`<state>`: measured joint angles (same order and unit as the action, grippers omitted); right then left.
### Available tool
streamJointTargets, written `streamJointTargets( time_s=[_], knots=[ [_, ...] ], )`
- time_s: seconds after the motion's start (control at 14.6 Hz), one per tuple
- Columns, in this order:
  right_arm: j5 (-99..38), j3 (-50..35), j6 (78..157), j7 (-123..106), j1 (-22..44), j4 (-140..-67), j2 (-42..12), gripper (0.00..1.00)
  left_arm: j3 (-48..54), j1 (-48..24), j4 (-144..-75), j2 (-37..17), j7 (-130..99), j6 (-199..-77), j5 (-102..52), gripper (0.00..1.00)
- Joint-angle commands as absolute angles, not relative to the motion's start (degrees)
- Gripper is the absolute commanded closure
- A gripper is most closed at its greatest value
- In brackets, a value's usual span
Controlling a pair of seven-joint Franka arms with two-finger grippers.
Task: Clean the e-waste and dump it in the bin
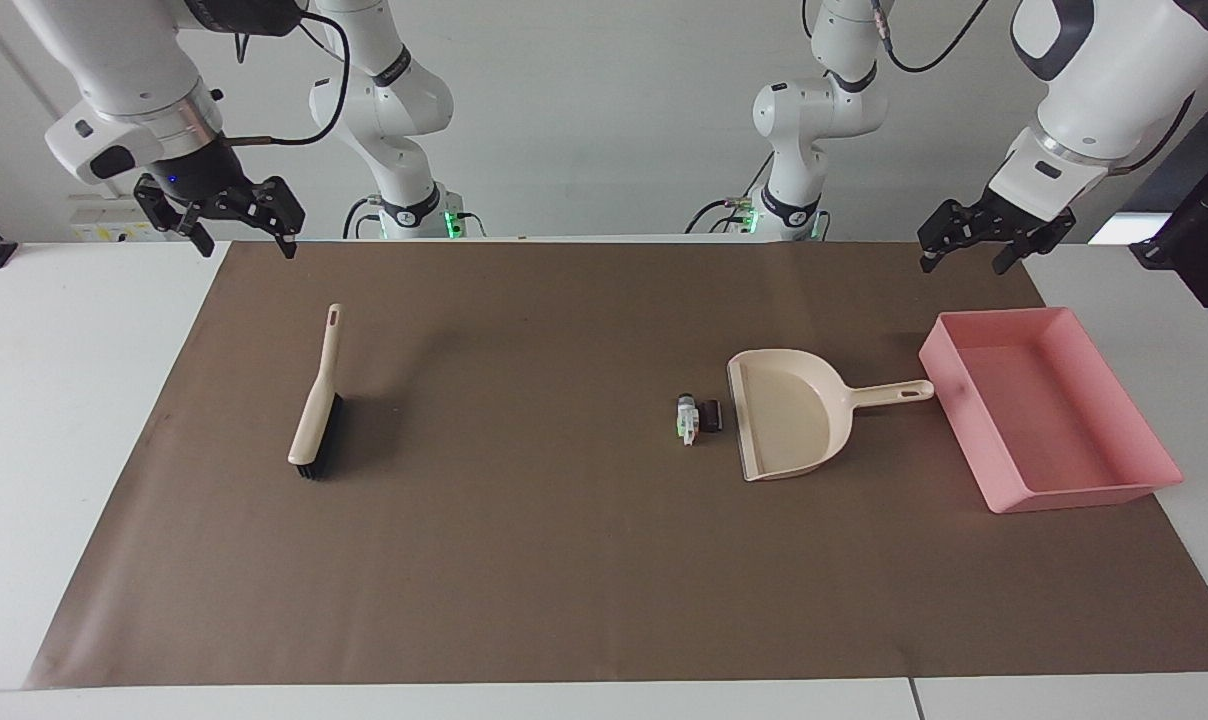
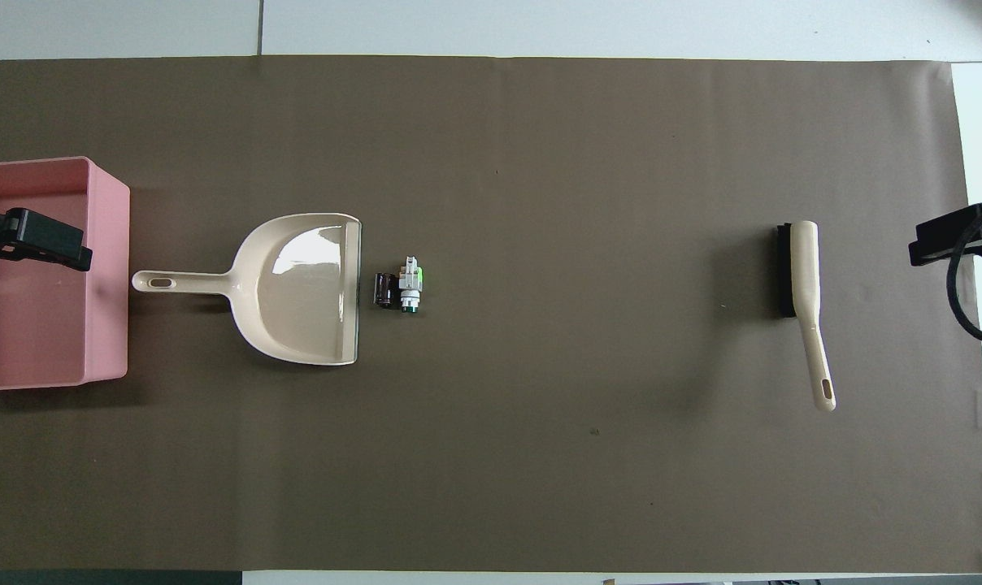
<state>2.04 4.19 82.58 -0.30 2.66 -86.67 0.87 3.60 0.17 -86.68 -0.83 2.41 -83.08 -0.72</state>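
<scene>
Lying just beside the dustpan (image 1: 789,415) lip, e-waste (image 1: 697,417), pink bin (image 1: 1054,412) at mat edge, left claw (image 1: 976,246) and right claw (image 1: 234,222) spread, raised.

Left gripper (image 1: 967,258) and right gripper (image 1: 246,241) aloft (both jaws apart), arms waiting.

A brown mat (image 1: 584,560) covers most of the white table (image 1: 74,400), whose bare surface shows at both ends and along the edge farthest from the robots. On the mat toward the left arm's end lies a beige dustpan (image 1: 794,410), flat, its handle (image 1: 889,392) pointing to that end. Well apart, toward the right arm's end, lies a beige brush (image 1: 317,400) with black bristles (image 1: 326,445), its handle end nearer to the robots.
</scene>
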Motion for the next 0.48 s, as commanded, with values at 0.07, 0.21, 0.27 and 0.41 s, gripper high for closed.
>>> streamJointTargets(
  time_s=[0.07,0.21,0.27,0.41],
  knots=[
    [2.4,3.8,82.6,-1.6,2.2,-86.0,0.5,0.01,1.5,-1.7,-86.9,0.7,1.8,-80.5,1.3,0.01],
    [2.4,3.8,82.7,-1.8,2.2,-86.0,0.5,0.01,1.4,-1.7,-87.2,1.0,1.8,-80.2,1.3,0.01],
    [2.4,3.8,82.6,-1.8,2.2,-86.0,0.4,0.01,1.3,-1.7,-87.7,1.6,1.8,-80.3,1.3,0.01],
    [2.4,3.8,82.6,-1.2,2.3,-86.1,0.5,0.01,1.3,-1.4,-88.2,1.6,1.8,-80.9,1.3,0.01]
  ],
)
